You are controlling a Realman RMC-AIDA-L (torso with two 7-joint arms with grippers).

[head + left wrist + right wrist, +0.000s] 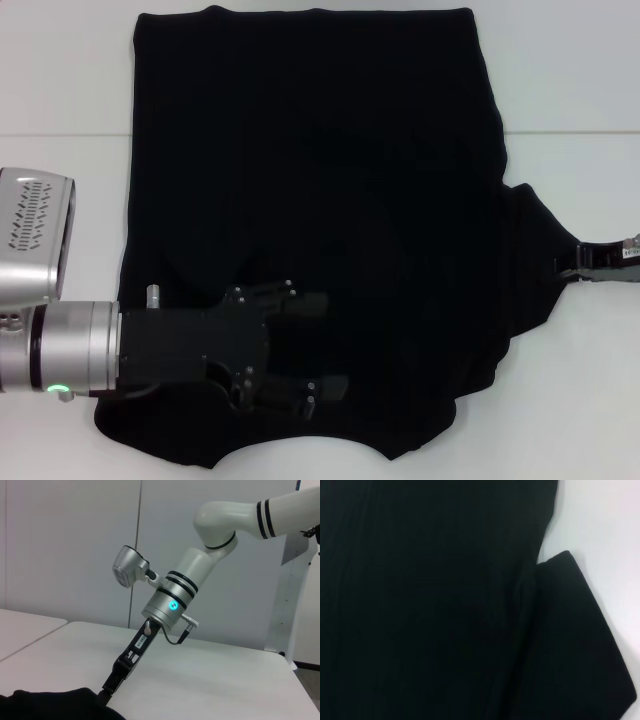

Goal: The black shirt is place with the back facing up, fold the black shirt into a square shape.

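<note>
1 black shirt lies spread flat on the white table, covering most of the middle of the head view. Its left side is already folded in to a straight edge, while 1 sleeve sticks out on the robot's right. 2 grippers are in view. The left gripper hovers low over the shirt's near left part, its 2 fingers apart and holding nothing. The right gripper sits at the tip of that sleeve, still closing on the cloth; the left wrist view shows it reaching down to the fabric edge on the table. The right wrist view shows the sleeve lying beside the shirt body.
</note>
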